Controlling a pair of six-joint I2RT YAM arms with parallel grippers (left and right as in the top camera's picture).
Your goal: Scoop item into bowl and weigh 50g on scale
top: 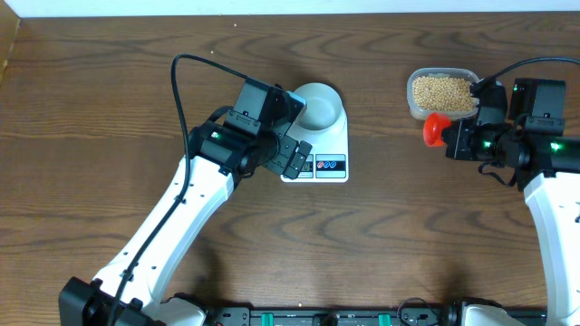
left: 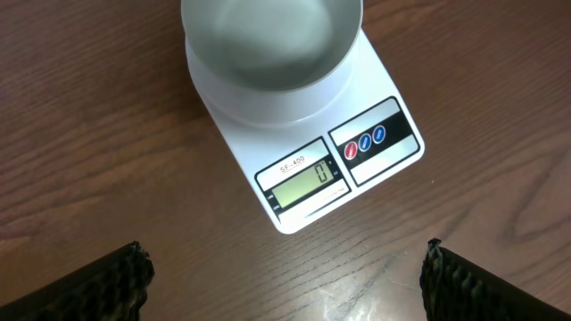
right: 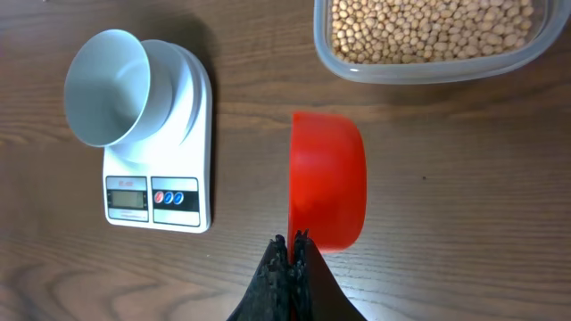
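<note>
Right gripper [right: 291,242] pinches red scoop [right: 330,178], left gripper [left: 284,259] gapes open: dig shallow into beans [right: 428,27], carry level to bowl [right: 107,85].

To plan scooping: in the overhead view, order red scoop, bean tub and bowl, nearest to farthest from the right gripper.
1. red scoop, in the right gripper
2. bean tub, just beyond
3. bowl, far left, on the scale

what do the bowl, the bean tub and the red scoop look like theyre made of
bowl: probably plastic or glazed ceramic; smooth pale surface with soft sheen.
tub: clear plastic; beans show through its wall.
scoop: likely plastic; even bright red, slight gloss.
</note>
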